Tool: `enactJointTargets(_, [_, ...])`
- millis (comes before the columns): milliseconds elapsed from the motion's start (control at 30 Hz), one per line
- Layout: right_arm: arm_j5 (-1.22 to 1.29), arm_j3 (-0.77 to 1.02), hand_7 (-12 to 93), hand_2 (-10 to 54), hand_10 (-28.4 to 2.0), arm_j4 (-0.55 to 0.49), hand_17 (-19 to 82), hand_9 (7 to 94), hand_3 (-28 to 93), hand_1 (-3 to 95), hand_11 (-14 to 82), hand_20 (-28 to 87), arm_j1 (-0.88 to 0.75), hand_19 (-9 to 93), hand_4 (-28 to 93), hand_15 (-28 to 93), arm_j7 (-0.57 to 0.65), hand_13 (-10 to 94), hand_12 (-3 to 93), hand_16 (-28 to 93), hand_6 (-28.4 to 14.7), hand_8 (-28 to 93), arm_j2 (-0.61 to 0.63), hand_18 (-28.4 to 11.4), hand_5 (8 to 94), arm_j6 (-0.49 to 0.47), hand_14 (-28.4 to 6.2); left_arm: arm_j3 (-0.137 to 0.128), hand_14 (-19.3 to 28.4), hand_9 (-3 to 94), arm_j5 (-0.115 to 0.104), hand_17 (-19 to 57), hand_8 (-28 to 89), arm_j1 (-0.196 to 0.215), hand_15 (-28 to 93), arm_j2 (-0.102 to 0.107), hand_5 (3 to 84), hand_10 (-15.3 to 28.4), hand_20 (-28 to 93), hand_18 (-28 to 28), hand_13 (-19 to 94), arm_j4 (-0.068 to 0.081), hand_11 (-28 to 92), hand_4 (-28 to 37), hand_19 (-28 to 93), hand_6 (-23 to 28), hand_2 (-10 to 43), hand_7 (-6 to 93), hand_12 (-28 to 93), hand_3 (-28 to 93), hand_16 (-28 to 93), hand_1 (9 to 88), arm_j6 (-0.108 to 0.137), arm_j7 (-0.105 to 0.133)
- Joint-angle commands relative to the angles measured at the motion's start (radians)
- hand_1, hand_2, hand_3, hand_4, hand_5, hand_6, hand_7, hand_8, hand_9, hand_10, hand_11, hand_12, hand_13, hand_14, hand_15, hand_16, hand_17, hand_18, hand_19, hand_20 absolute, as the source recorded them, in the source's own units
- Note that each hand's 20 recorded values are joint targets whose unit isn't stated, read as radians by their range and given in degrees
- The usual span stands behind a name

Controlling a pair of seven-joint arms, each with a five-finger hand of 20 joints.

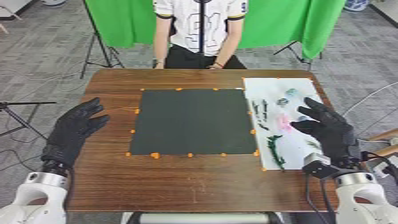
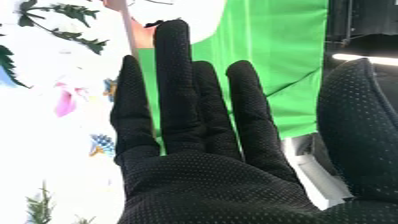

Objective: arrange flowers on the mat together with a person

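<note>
- Two robot hands reach in above a brown wooden table [image 1: 200, 187], apart from each other, one at each side.
- Left robot hand [image 1: 75, 126]: open, fingers loosely extended, grasping nothing; it is over the table's left edge, with bare wood between it and the mat.
- Right robot hand [image 1: 332, 134]: open, fingers extended and thumb spread wide, grasping nothing; it is over the right part of the white sheet, near the table's right edge.
- Dark mat [image 1: 194, 120]: flat at mid-table, orange dots [image 1: 155, 155] along its edges; brown wood borders it on the left, far and near sides, the near band being the widest.
- White sheet [image 1: 263, 88]: just beside the mat's right edge.
- Flowers, all on the sheet: a pink flower [image 1: 285, 123], dark sprigs [image 1: 260, 110] close to the mat, a long green stem [image 1: 275, 150] toward the near edge and a pale blue bloom [image 1: 291, 92] toward the far edge.
</note>
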Motion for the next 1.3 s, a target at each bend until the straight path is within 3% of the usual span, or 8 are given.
enactJointTargets(33, [-0.012,0.011,18,2.9,-14.1,-0.006,15,45.4,89,17.8,12.2,22,-0.014,45,-25,37,0.008,43,21.1,17,-3.9,-11,-0.010,-20.9,44.3,-0.013,-12.5,0.006,12.8,32.6,0.004,-3.6,-10,0.012,38,-0.011,36.8,10.6,11,20.0,27,0.000,26,-23.2,50,3.6,-4.6,21.0,17,70,-3,32.9,0.005,-0.004])
enactJointTargets(333, [-0.012,0.007,19,3.2,-14.6,-0.006,14,48.1,90,17.6,14.9,22,0.000,44,-24,33,0.020,40,21.6,20,-4.0,-10,-0.005,-20.9,46.2,-0.023,-12.4,0.025,13.0,32.7,-0.004,-4.0,-10,-0.008,38,-0.014,37.1,10.8,11,19.8,28,0.008,26,-23.2,49,3.6,-4.3,21.0,17,70,-1,32.9,0.002,-0.004])
enactJointTargets(533, [-0.002,0.001,18,3.3,-14.6,-0.012,14,47.2,90,17.6,14.5,23,0.001,44,-25,33,-0.010,41,21.5,20,-3.8,-10,0.012,-21.0,45.5,-0.012,-12.5,0.042,13.3,32.6,-0.003,-3.8,-10,-0.045,37,0.007,37.0,10.7,11,19.9,29,0.015,26,-23.2,49,3.6,-4.3,21.1,17,70,-1,32.9,-0.010,0.000])
enactJointTargets(700, [-0.009,-0.005,19,3.3,-14.5,-0.011,14,46.8,90,17.6,14.2,22,0.002,44,-25,32,0.028,42,21.6,20,-3.9,-11,-0.001,-21.0,45.3,-0.030,-12.5,0.007,13.5,32.6,0.004,-3.7,-10,0.040,37,-0.041,37.0,10.8,11,20.0,29,-0.017,26,-23.1,49,3.7,-4.4,21.0,17,70,-2,32.9,-0.002,-0.036])
enactJointTargets(733, [-0.005,-0.014,19,3.4,-14.5,-0.004,14,46.8,90,17.6,14.3,22,0.009,44,-25,32,-0.001,42,21.6,20,-3.9,-11,-0.002,-21.0,45.2,-0.029,-12.5,0.013,13.5,32.5,0.000,-3.7,-10,0.024,37,-0.029,37.1,10.8,11,20.0,29,-0.004,26,-23.1,49,3.7,-4.4,20.9,17,70,-2,32.9,-0.009,-0.020])
enactJointTargets(767, [-0.006,-0.015,19,3.4,-14.5,-0.006,14,46.8,90,17.6,14.3,22,0.008,44,-25,32,0.017,42,21.6,20,-4.0,-11,-0.010,-21.0,45.2,-0.036,-12.5,0.002,13.5,32.6,0.003,-3.7,-10,0.037,37,-0.030,37.1,10.8,11,20.0,29,-0.013,26,-23.1,49,3.7,-4.4,20.9,17,70,-2,32.9,-0.007,-0.036])
enactJointTargets(867, [-0.007,-0.013,19,3.4,-14.5,-0.008,14,46.9,90,17.6,14.4,22,0.006,45,-25,32,0.018,42,21.6,20,-4.0,-11,-0.002,-21.0,45.4,-0.037,-12.4,0.027,13.5,32.6,0.002,-3.6,-10,-0.006,37,-0.013,37.0,10.8,11,20.1,29,0.004,26,-23.2,49,3.7,-4.5,21.0,17,70,-2,32.9,-0.012,-0.018])
enactJointTargets(1300, [-0.003,-0.033,19,3.5,-14.6,0.000,14,46.9,90,17.5,14.4,23,0.018,45,-24,32,0.028,43,21.7,21,-4.0,-11,-0.011,-21.0,45.4,-0.032,-12.5,0.029,13.6,32.9,-0.004,-3.6,-10,0.007,37,-0.035,37.1,10.9,11,20.0,29,0.000,26,-23.3,49,3.7,-4.2,20.8,17,70,-1,32.8,-0.003,-0.019])
